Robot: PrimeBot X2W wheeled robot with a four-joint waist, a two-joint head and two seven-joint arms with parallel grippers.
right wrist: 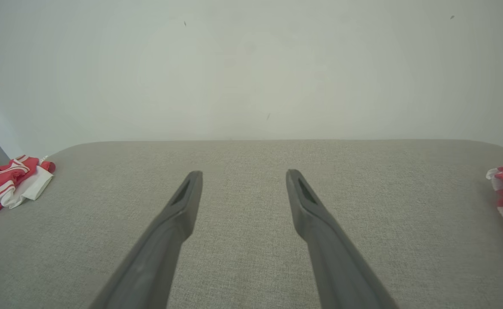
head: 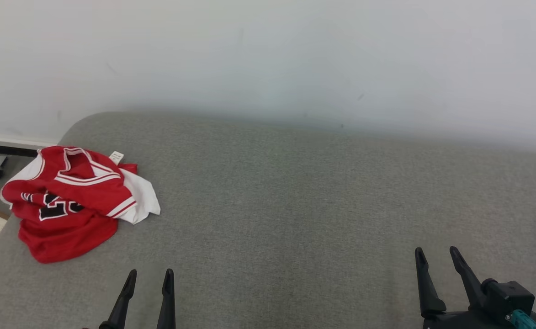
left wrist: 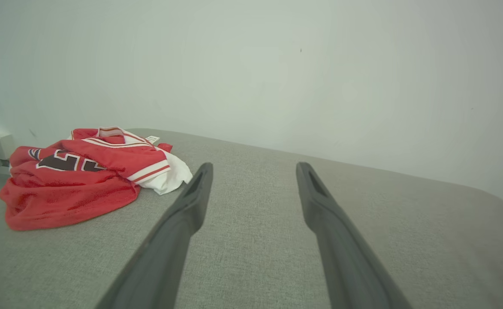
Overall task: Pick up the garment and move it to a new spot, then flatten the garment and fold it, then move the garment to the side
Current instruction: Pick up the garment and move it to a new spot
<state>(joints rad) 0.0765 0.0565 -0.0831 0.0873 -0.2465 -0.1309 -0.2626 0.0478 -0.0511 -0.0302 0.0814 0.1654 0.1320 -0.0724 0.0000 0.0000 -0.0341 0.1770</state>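
Over the grey cushion, left gripper and right gripper point forward (both spread, empty).

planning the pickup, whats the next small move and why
Probably reach the left gripper forward-left toward the red jersey: it lies crumpled at the left end of the grey cushion, and that gripper is open and nearer than the right gripper.
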